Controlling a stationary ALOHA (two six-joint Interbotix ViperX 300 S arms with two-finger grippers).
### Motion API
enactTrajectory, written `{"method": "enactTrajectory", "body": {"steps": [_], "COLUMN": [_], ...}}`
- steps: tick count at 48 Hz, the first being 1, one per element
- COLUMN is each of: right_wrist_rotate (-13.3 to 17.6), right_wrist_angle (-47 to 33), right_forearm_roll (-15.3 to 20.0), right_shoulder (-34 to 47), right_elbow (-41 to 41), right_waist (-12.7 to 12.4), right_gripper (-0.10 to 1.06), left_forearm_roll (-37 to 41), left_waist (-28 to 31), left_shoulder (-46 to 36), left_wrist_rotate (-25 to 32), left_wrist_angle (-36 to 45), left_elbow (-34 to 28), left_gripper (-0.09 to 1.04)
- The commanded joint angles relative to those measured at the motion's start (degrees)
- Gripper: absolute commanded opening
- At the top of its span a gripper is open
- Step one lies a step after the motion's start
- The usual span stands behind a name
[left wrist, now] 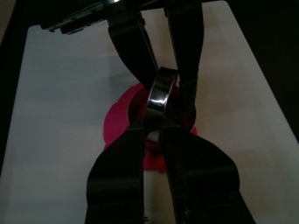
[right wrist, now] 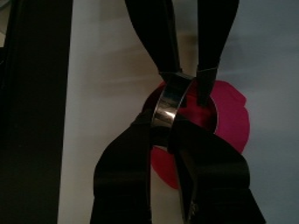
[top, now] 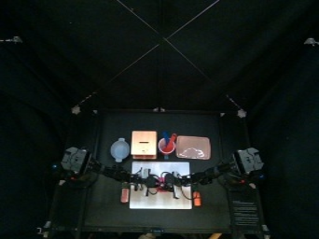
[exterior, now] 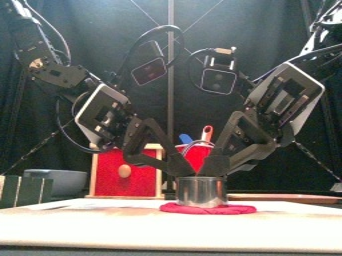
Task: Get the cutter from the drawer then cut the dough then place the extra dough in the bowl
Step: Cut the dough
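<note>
Now L jaws and R jaws both pinch cutter (exterior: 201, 190) handle from opposite sides, prob. to press it evenly thru dough (exterior: 209, 209) on board (left wrist: 52, 105).

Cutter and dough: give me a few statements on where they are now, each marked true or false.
1. The cutter stands on the dough. True.
2. The dough lies in the bowl. False: it lies on the board.
3. The left gripper and right gripper both meet at the cutter. True.
4. The cup is empty. False: knives stand in it.
</note>
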Motion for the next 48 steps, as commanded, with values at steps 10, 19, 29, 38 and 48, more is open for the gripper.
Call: {"method": "enactTrajectory", "body": {"steps": [10,19,29,38,48], "right_wrist_rotate": [0.35,0.44,0.53,0.44,0.88], "right_wrist_angle": [4.22,4.22,5.27,6.42,8.79], "right_forearm_roll": [-1.05,-5.01,-7.47,-8.53,-8.79], "right_shoulder": [0.26,-4.31,-7.47,-8.79,-8.88], "right_elbow": [3.08,3.25,2.37,0.53,-1.32], "right_waist": [-2.46,-3.6,-4.92,-4.57,-3.43], "right_gripper": [0.44,0.44,0.44,0.44,0.45], "left_forearm_roll": [0.18,-0.7,-1.05,-0.97,-0.53], "left_waist": [-3.16,-3.78,-3.16,-1.85,-0.18], "left_shoulder": [3.96,2.46,-0.18,-2.02,-2.29], "left_wrist_rotate": [-0.26,-0.26,-0.09,0.0,0.79], "left_wrist_angle": [4.48,2.64,1.93,1.32,0.97], "left_elbow": [1.85,1.67,2.2,2.2,1.58], "left_gripper": [0.48,0.52,0.58,0.65,0.75]}}
